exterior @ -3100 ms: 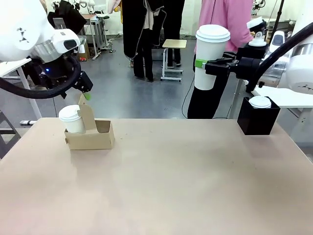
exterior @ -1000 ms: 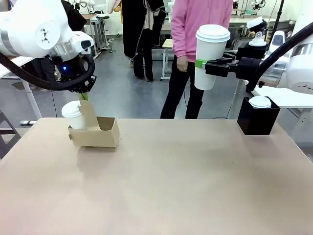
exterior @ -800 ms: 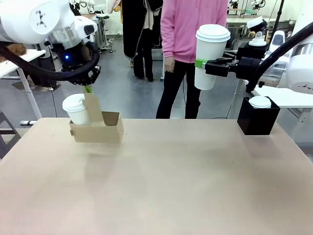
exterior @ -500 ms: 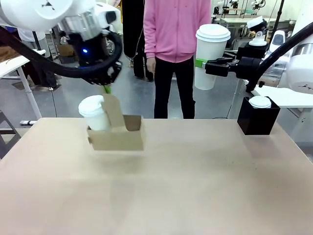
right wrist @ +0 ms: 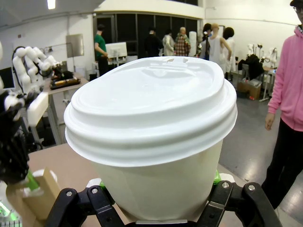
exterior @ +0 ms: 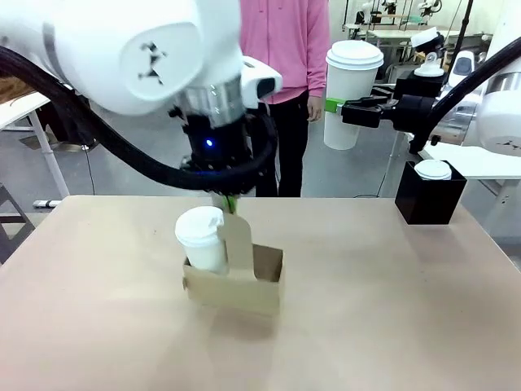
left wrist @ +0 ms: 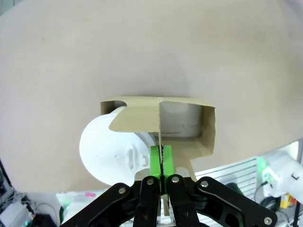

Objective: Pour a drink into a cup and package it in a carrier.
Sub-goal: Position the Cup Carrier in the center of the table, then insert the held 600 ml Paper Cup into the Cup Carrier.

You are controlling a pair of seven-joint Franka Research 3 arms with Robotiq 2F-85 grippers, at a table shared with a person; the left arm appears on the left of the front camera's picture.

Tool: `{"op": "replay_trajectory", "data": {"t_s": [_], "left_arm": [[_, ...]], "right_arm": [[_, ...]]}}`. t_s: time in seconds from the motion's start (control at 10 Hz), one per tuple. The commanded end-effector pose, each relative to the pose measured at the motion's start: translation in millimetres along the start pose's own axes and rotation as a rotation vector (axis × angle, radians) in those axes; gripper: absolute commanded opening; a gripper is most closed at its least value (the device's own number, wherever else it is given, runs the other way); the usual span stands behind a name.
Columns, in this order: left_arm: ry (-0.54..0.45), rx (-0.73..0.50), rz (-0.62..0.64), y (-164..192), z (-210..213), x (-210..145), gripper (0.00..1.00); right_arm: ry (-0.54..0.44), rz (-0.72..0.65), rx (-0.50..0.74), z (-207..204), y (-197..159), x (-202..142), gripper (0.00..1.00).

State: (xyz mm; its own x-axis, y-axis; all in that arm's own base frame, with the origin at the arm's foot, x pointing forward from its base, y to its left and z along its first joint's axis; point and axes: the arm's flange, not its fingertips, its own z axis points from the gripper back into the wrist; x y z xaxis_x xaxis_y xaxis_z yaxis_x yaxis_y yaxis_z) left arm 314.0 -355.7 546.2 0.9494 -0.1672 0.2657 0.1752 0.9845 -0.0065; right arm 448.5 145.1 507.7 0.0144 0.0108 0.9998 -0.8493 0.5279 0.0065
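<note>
- The table [exterior: 391, 326] is a plain tan surface, and the brown cardboard carrier [exterior: 234, 287] is at its middle, on the near side. I cannot tell whether its base touches the tabletop.
- A short cup [exterior: 202, 238] with a white lid stands upright in the carrier's left pocket. The pocket beside it shows only its cardboard walls.
- The handle tab [exterior: 238, 244] rises from the carrier's centre, just beside the short cup.
- The left gripper [exterior: 229, 202] comes straight down onto the tab. In the left wrist view its green pads [left wrist: 155, 160] are pressed together on the tab's thin top edge, pinching it.
- Farther back on the right, the black box [exterior: 429, 202] sits at the table's far edge with a white domed lid [exterior: 432, 169] on top.
- The right gripper [exterior: 335, 106] is well above the table's far right side, apart from the carrier. Its fingers are clamped round the lower body of a tall cup [exterior: 350, 96], which it holds upright with the lid on.
- A person [exterior: 285, 49] in a pink top stands beyond the table.
</note>
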Motion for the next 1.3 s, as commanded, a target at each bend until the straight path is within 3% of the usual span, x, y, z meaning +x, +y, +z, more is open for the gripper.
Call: {"op": "replay_trajectory", "data": {"t_s": [0.0,0.4,1.0,1.2], "left_arm": [[-0.029,0.014,0.02,-14.8,-21.4,0.3,0.02],[-0.015,0.022,0.037,-40.2,-48.7,-13.4,0.02],[0.011,0.003,0.023,-38.8,-48.4,-12.3,0.02],[0.028,-0.025,0.0,-31.5,-46.8,-9.3,0.61]], "right_arm": [[-0.005,-0.007,-0.014,-2.0,1.9,3.3,0.8],[-0.005,-0.007,-0.014,-2.0,1.9,3.3,0.8],[-0.005,-0.007,-0.014,-2.0,1.9,3.3,0.8],[-0.005,-0.007,-0.014,-2.0,1.9,3.3,0.8]]}}
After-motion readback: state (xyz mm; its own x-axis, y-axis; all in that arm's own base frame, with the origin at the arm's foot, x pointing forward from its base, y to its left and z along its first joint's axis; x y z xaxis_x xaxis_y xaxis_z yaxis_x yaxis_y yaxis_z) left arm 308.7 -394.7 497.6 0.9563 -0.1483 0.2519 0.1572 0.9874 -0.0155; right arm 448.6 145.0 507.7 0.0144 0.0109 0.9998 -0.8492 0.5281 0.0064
